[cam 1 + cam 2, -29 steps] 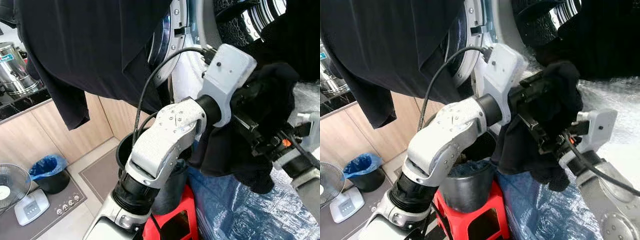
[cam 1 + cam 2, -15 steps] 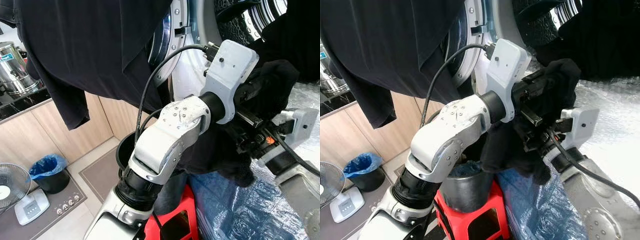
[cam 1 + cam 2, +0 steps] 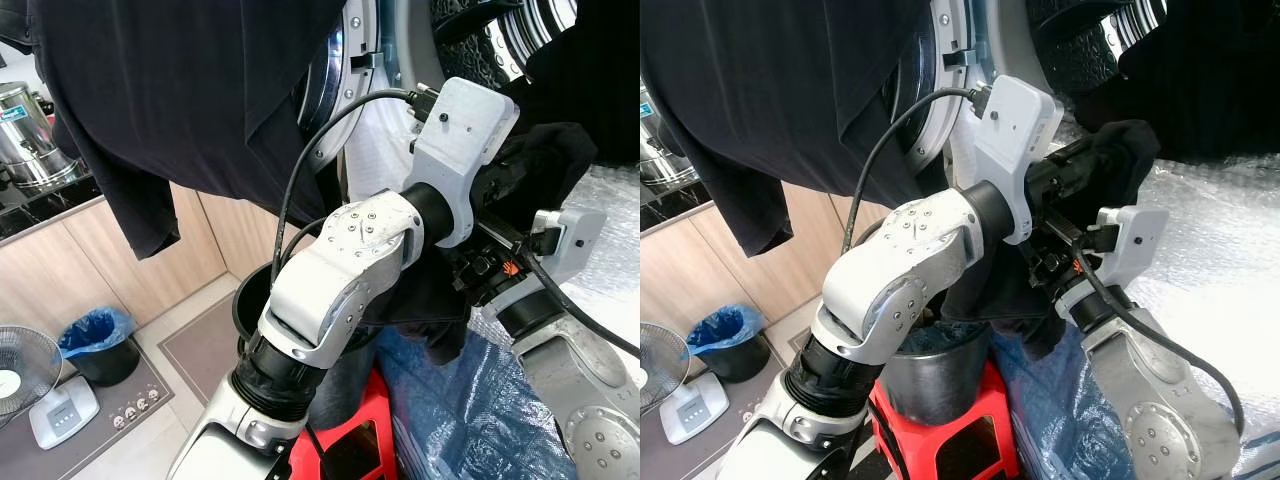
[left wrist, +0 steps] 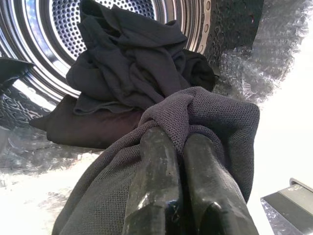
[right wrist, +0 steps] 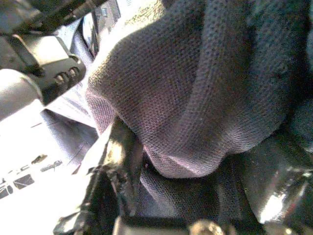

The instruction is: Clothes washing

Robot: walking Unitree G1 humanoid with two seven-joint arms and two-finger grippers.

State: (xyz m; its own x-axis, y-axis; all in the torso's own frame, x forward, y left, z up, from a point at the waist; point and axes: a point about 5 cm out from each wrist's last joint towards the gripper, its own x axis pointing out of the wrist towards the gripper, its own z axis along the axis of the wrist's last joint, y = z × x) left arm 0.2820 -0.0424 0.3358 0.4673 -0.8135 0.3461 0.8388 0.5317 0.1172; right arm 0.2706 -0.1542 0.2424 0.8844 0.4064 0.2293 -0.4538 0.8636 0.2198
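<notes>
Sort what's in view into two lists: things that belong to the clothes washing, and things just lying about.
Belongs to the job:
- dark knit garment, pinched in the left claw
- right claw, with the same knit cloth lying between its fingers
- washer drum with dark clothes in front of it
- metal bucket on the red stool

Just lying about:
- blue-lined bin
- fan
- steel urn

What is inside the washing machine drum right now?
A heap of dark clothes lies in front of the drum; no clothes are seen inside. The heap covers the drum's lower front, so anything there is hidden.
</notes>
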